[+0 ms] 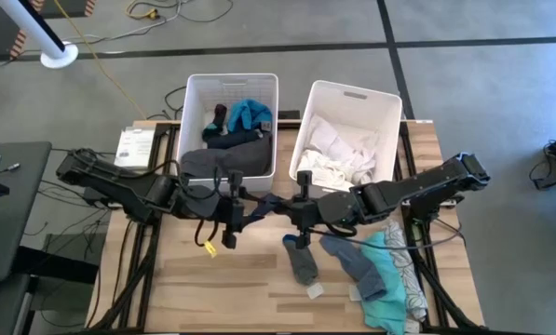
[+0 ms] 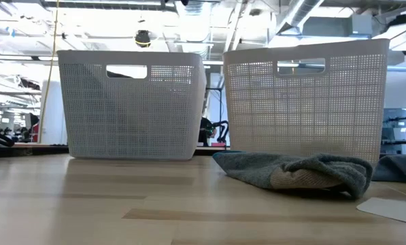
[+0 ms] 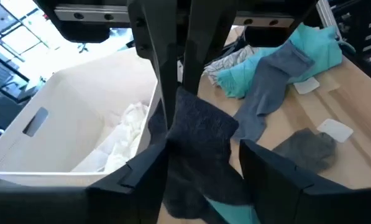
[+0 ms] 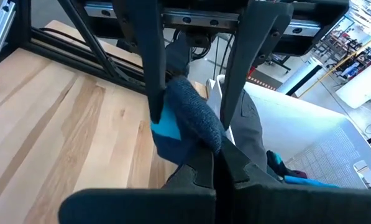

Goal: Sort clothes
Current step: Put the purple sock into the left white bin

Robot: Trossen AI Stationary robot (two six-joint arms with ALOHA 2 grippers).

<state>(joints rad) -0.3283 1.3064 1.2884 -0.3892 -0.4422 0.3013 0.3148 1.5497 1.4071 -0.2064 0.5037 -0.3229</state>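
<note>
From above, both arms were seen meeting at the table's middle, just in front of the two white bins. A navy sock (image 1: 270, 204) was stretched between the left gripper (image 1: 233, 212) and the right gripper (image 1: 301, 212) — held off the wood by the right one. Dark and blue garments (image 1: 236, 126) were piled in the left bin (image 1: 196, 93), white ones (image 1: 338, 154) in the right bin (image 1: 389, 102). A grey sock (image 1: 303, 261), a second grey sock (image 1: 352, 261) and a teal garment (image 1: 387, 270) were spread on the table (image 1: 222, 288) below the right gripper, with a patterned white piece (image 1: 403, 256) tucked at the teal one's far side.

At table level, no gripper was in shot; only a grey sock (image 2: 294, 170) was seen lying flat in front of the right bin (image 2: 305, 95), the left bin (image 2: 131, 102) standing beside it.

Through the left wrist camera, the navy sock (image 3: 201, 146) was seen hanging between the left gripper's (image 3: 204, 168) fingers — whether it was actually pinched there could not be told — with the other arm's fingers clamped on its upper end.

Through the right wrist camera, the right gripper (image 4: 217, 163) was seen pressed shut on the navy sock (image 4: 194, 118), a blue patch (image 4: 168, 127) showing on it, with the opposite gripper's fingers straddling the same fabric.
</note>
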